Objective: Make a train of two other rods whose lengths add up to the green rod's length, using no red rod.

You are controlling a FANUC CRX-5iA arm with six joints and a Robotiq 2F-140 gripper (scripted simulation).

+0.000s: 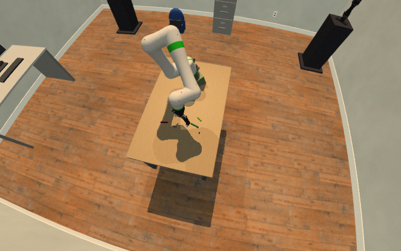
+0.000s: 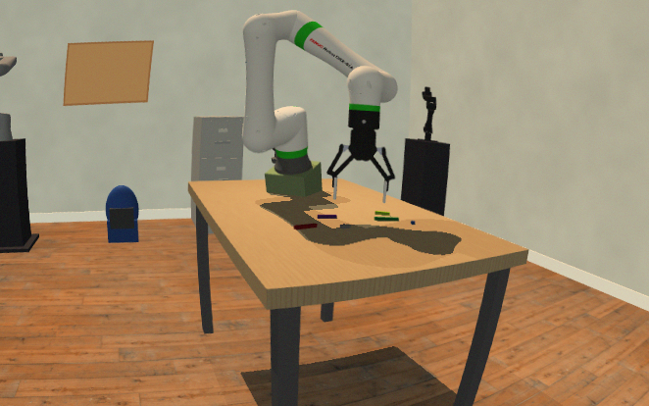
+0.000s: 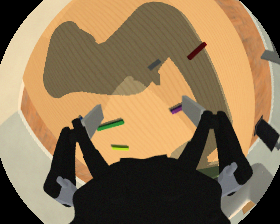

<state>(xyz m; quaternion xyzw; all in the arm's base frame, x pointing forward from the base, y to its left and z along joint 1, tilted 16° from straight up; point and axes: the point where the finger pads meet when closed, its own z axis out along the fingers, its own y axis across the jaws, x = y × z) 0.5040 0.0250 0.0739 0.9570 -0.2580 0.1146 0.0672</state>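
My gripper (image 2: 360,194) is open and empty, hanging a little above the table; it also shows in the wrist view (image 3: 141,111). The green rod (image 2: 386,218) lies flat to its right, with the lime rod (image 2: 381,213) just behind it. The purple rod (image 2: 326,216) lies to its left in the exterior view, near the right fingertip in the wrist view (image 3: 176,108). The grey rod (image 2: 345,226) and the red rod (image 2: 305,226) lie further forward in the arm's shadow. A small blue rod (image 2: 412,222) lies right of the green rod. All rods lie apart from each other.
The arm's green base block (image 2: 293,182) stands at the back of the table. The table's right edge (image 2: 468,227) runs close to the blue rod. Black pedestals and a filing cabinet stand on the floor away from the table.
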